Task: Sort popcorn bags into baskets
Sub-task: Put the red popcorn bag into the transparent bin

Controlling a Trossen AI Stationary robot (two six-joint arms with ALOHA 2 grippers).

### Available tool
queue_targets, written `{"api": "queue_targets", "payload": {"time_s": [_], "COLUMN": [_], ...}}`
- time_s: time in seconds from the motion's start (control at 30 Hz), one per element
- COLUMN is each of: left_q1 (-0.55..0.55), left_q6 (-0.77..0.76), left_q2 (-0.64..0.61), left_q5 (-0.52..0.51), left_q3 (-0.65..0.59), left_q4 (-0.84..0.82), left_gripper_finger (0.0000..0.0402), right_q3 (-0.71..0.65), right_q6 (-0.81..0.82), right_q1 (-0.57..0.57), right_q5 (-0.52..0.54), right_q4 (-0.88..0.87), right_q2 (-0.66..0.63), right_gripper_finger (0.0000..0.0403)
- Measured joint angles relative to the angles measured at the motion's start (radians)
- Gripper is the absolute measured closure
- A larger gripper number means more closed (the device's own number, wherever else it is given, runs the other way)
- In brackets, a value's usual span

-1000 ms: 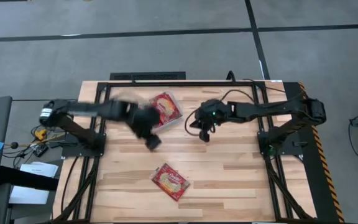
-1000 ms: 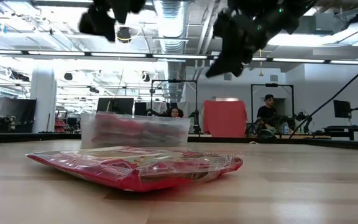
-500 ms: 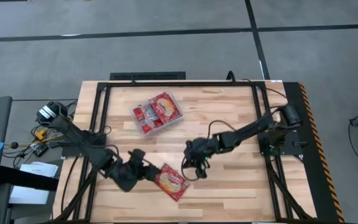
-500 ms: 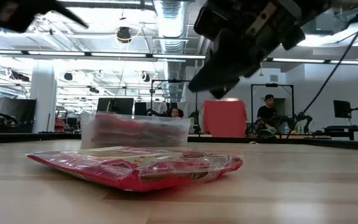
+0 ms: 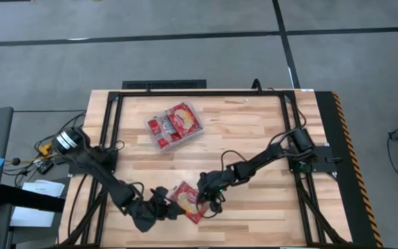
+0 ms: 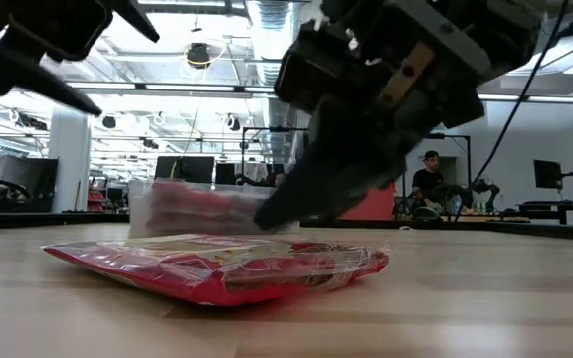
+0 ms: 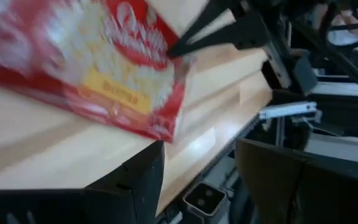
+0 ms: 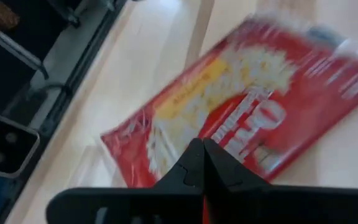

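Observation:
One loose popcorn bag (image 5: pixel 188 202), red with a yellow popcorn picture facing up, lies flat on the wooden table near its front edge. My left gripper (image 5: pixel 168 207) stands open just left of it, fingers (image 7: pixel 135 180) pointing at the bag (image 7: pixel 98 62), which is ahead of them, not between them. My right gripper (image 5: pixel 202 199) is shut, slanting down over the bag's right end (image 8: pixel 247 106). The clear basket (image 5: pixel 159 146), at the table's far middle, holds several red bags. My right gripper's shut fingertips (image 7: pixel 179 46) come slanting down from the table's right and far side to the bag's right edge (image 7: pixel 166 59). I cannot tell whether they touch it. The bag lies flat on the table.
Black frame rails (image 5: pixel 109 138) run along the table's left, right and far sides. Bare wood lies between the basket (image 6: pixel 147 209) and the loose bag (image 6: pixel 217 264). People sit at desks in the room beyond the table.
Both grippers have come down from beside the basket toward the table's near edge, closing in on the loose bag from its left and right. My left wrist has rolled on the way. The bag and the basket have stayed in place.

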Motion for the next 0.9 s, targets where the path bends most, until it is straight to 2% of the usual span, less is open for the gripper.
{"api": "queue_targets", "payload": {"time_s": [0.17, 0.4, 0.57, 0.8, 0.9], "left_q1": [-0.025, -0.032, -0.017, -0.010, 0.004], "left_q6": [-0.010, -0.064, -0.132, -0.371, -0.409], "left_q2": [0.097, 0.145, 0.153, 0.155, 0.155], "left_q5": [-0.002, -0.007, -0.040, -0.213, -0.227], "left_q3": [0.002, 0.010, 0.010, 0.009, 0.009], "left_q4": [0.166, 0.165, 0.087, -0.157, -0.217], "left_gripper_finger": [0.0216, 0.0216, 0.0216, 0.0216, 0.0216], "right_q3": [0.063, 0.074, 0.074, 0.074, 0.073], "right_q6": [0.035, 0.077, 0.094, 0.139, 0.139], "right_q1": [0.007, -0.033, -0.078, -0.121, -0.132], "right_q5": [0.011, 0.099, 0.105, 0.106, 0.106], "right_q4": [-0.039, -0.144, -0.174, -0.180, -0.180], "right_q2": [0.059, 0.044, 0.042, 0.042, 0.042], "right_gripper_finger": [0.0379, 0.0386, 0.0385, 0.0377, 0.0385]}}
